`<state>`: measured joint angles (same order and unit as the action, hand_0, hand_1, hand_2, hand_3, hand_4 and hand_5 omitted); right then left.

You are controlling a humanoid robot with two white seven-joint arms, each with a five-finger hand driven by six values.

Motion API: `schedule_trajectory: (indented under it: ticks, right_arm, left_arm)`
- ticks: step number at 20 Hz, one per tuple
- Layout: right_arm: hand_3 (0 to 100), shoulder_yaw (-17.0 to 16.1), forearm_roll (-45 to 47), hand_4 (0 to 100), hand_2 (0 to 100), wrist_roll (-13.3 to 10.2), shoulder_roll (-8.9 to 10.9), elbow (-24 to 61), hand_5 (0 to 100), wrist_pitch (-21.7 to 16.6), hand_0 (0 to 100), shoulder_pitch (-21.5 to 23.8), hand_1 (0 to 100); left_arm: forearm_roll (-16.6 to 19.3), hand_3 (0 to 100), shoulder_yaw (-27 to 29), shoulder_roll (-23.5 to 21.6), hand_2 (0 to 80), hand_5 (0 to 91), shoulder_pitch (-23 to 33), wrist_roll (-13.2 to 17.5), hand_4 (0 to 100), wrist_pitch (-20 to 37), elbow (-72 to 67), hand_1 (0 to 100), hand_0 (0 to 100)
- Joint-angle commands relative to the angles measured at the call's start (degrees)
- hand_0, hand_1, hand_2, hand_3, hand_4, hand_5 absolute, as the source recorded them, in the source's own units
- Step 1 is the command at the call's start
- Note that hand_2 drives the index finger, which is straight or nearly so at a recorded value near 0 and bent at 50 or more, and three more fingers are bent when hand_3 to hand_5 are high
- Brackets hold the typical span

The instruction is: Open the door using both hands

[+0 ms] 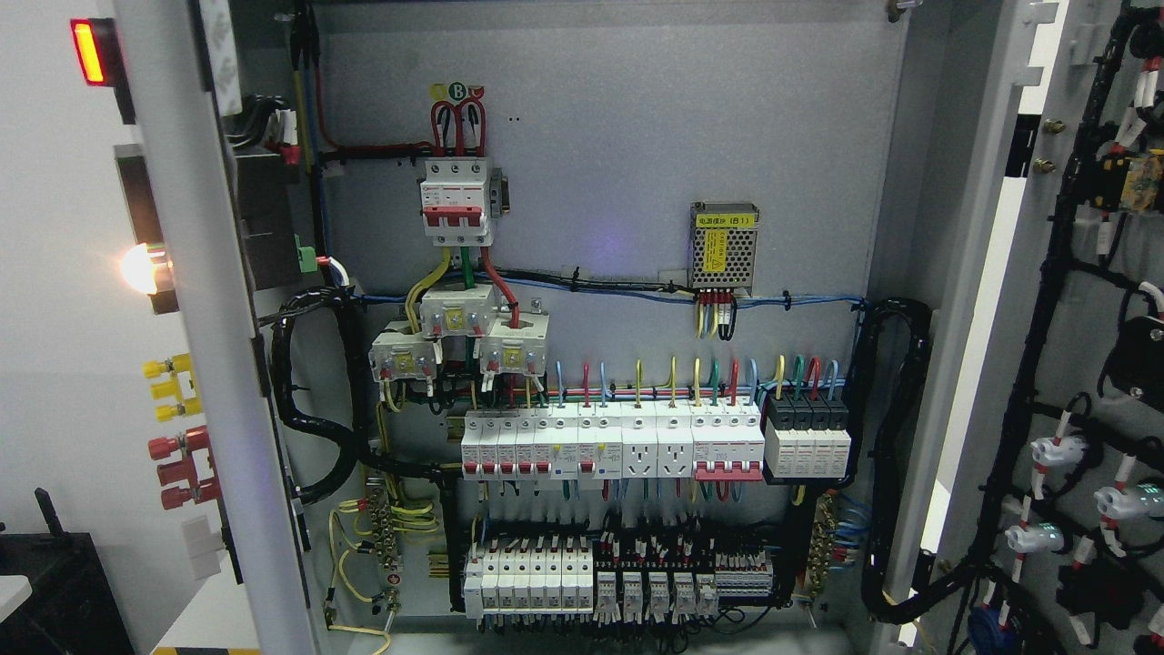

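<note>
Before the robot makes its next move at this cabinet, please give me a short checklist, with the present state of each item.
1. Right door swung open: ok, its wired inner side faces the camera.
2. Left door swung open: ok, seen edge-on.
3. Cabinet interior exposed: ok, the breakers are in full view.
4. Left and right hands clear of the doors: cannot tell, neither hand is in view.
5. Black cable loom free of the right door hinge: cannot tell.
</note>
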<state>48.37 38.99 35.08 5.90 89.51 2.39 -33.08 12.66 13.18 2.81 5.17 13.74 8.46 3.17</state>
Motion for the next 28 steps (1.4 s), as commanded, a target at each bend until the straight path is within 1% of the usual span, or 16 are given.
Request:
schedule_trajectory:
  ticks: [1,3,4,6,9,12,14,16,20,24,28]
  right_arm:
    - [0,1.6,-0.1,0,0,0.0,-2.47,0.1,0,0.0,11,-0.1,0]
    - [0,2.6,-0.1,0,0,0.0,-2.65,0.0,0,0.0,11,-0.1,0]
    - [0,3.3,-0.2,0,0,0.0,-3.35,0.0,0,0.0,11,-0.1,0]
    - [0,4.1,-1.0,0,0,0.0,-3.62,-0.2,0,0.0,11,-0.1,0]
    - [0,4.2,-2.0,0,0,0.0,-4.41,-0.9,0,0.0,11,-0.5,0]
    - [0,4.2,-2.1,0,0,-0.1,-4.58,-1.1,0,0.0,11,-0.7,0]
    - [0,4.2,-2.9,0,0,-0.3,-5.55,-1.3,0,0.0,11,-0.8,0]
    - [0,4.4,-3.4,0,0,-0.4,-5.99,-1.3,0,0.1,11,-0.8,0]
    - [0,4.8,-5.0,0,0,-0.4,-7.48,-1.4,0,0.2,11,-1.0,0]
    - [0,4.8,-5.7,0,0,-0.4,-8.89,-1.8,0,2.3,11,-1.1,0]
    - [0,4.8,-6.4,0,0,-0.5,-9.94,-2.6,0,2.4,11,-1.3,0]
  left_arm:
    - [0.0,0,0.0,0.0,0.0,0.0,0.0,0.0,3,0.0,0.0,0,0]
    - [0.0,0,0.0,0.0,0.0,0.0,0.0,0.0,3,0.0,0.0,0,0]
    - [0.0,0,0.0,0.0,0.0,0.0,0.0,0.0,3,0.0,0.0,0,0]
    - [0.0,0,0.0,0.0,0.0,0.0,0.0,0.0,3,0.0,0.0,0,0]
    - [0.0,0,0.0,0.0,0.0,0.0,0.0,0.0,3,0.0,0.0,0,0]
    - [0.0,0,0.0,0.0,0.0,0.0,0.0,0.0,3,0.0,0.0,0,0]
    - [0.0,0,0.0,0.0,0.0,0.0,0.0,0.0,3,0.1,0.0,0,0]
    - [0.0,0,0.0,0.0,0.0,0.0,0.0,0.0,3,0.1,0.0,0,0]
    - [0.0,0,0.0,0.0,0.0,0.0,0.0,0.0,3,0.0,0.0,0,0]
    - [0.0,0,0.0,0.0,0.0,0.0,0.0,0.0,3,0.0,0.0,0,0]
    - [0.0,0,0.0,0.0,0.0,0.0,0.0,0.0,3,0.0,0.0,0,0]
